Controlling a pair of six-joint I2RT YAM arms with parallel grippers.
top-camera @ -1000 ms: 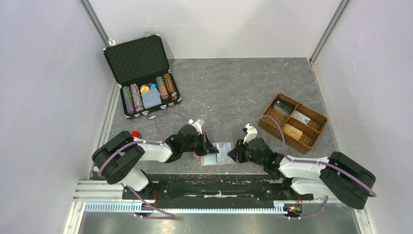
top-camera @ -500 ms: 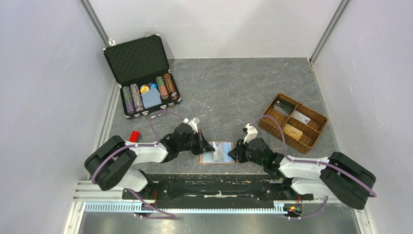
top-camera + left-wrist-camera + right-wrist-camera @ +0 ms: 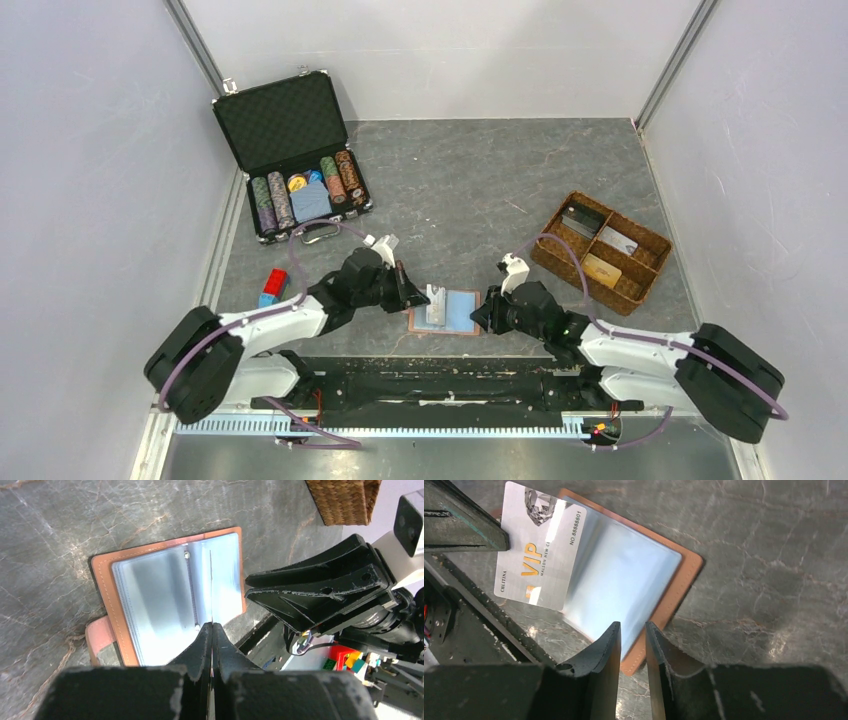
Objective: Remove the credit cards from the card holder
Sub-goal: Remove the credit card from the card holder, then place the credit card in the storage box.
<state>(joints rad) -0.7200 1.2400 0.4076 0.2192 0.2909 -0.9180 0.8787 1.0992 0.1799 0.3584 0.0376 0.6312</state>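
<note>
The card holder (image 3: 462, 314) lies open on the grey table near the front edge, its pale blue sleeves up; it also shows in the left wrist view (image 3: 150, 595) and the right wrist view (image 3: 634, 575). My left gripper (image 3: 410, 293) is shut on a silver VIP credit card (image 3: 541, 547), held clear of the sleeves over the holder's left half. The card stands edge-on in the left wrist view (image 3: 211, 590). My right gripper (image 3: 631, 632) has its jaws a little apart, tips at the holder's right edge, nothing between them.
A brown woven tray (image 3: 640, 270) at the right holds a dark card (image 3: 580, 218), a white card (image 3: 618, 240) and a tan card (image 3: 601, 268). An open black chip case (image 3: 280, 120) stands at the back left. Red and blue bricks (image 3: 272, 285) lie by the left arm.
My left gripper has drawn back to the left and pulled the silver card out of the holder's sleeve; the sleeve now shows plain blue. The right gripper has stayed at the holder's right edge.
</note>
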